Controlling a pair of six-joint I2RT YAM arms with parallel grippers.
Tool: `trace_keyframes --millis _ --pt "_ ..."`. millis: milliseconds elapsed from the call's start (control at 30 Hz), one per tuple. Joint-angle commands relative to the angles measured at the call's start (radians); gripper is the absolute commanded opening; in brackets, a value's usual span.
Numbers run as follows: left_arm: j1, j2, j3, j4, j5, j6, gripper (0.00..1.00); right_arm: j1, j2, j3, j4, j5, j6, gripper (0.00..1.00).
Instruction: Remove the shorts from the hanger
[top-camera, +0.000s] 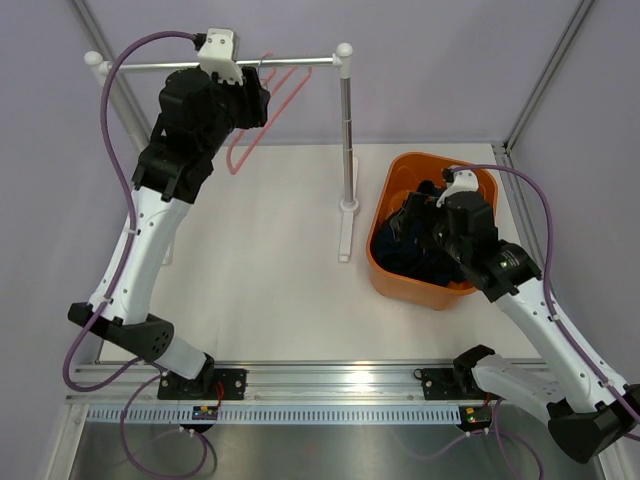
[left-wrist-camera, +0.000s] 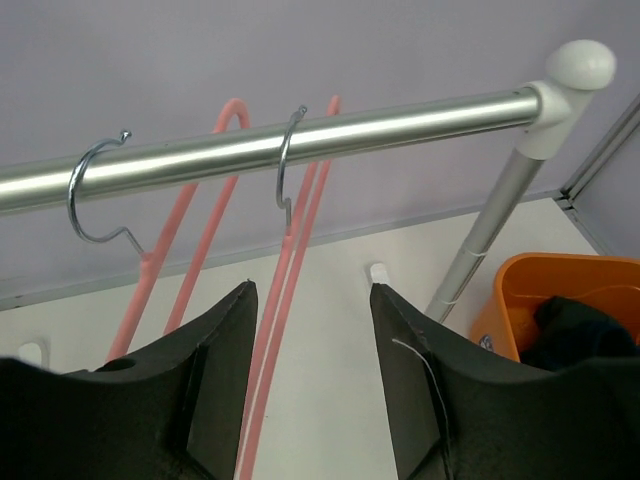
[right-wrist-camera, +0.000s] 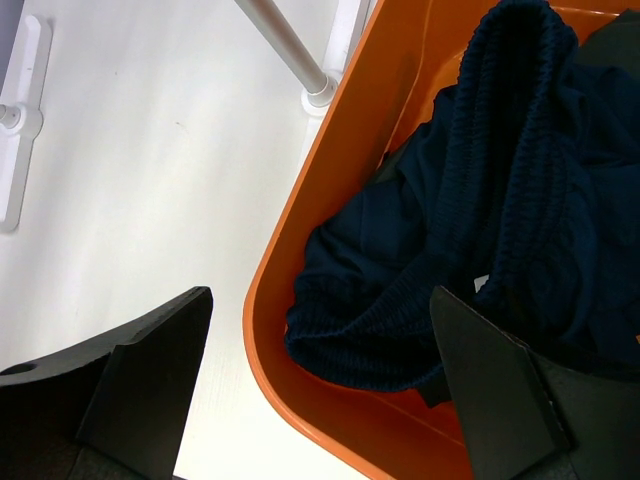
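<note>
Jaws spread on both arms, nothing pinched. L gripper (left-wrist-camera: 310, 300) is up at the chrome rail (left-wrist-camera: 420, 118), w/ one of the pink hangers (left-wrist-camera: 287, 245) running down between its fingers. Hangers look bare: thin plastic, wire hooks. Shorts (right-wrist-camera: 500, 200) lie in the orange basket (right-wrist-camera: 340, 130), a floppy dark navy heap w/ ribbed knit band, no clear long axis. R gripper (right-wrist-camera: 320, 300) hovers straddling the basket rim, cloth directly under, so R arm is far nearer. Looks done imo; next prob just retract.
</note>
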Motion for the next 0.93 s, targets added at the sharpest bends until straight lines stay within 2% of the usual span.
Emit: trace_keyframes --millis 0,167,300,500,667,900 --pt "-0.016 -0.098 -0.032 -0.006 -0.004 -0.022 0.53 -0.003 -0.024 0.059 -0.022 0.025 -0.007 0.99" --pt "-0.07 -0.214 -0.127 -0.071 0.039 -0.064 0.54 -0.001 -0.055 0.079 -0.053 0.018 -0.001 1.0" --pt "-0.221 -0.295 -0.211 -0.166 -0.022 -0.064 0.56 -0.001 -0.085 0.09 -0.074 0.003 0.01 0.99" --pt "-0.373 -0.516 -0.5 -0.171 -0.062 -0.117 0.59 -0.003 -0.17 0.064 -0.073 -0.054 0.038 0.99" --pt "-0.417 -0.637 -0.658 -0.178 -0.081 -0.146 0.59 -0.003 -0.271 0.006 -0.033 -0.089 0.07 0.99" --pt "-0.426 -0.7 -0.708 -0.181 -0.068 -0.143 0.6 -0.001 -0.334 -0.028 -0.031 -0.042 0.103 0.99"
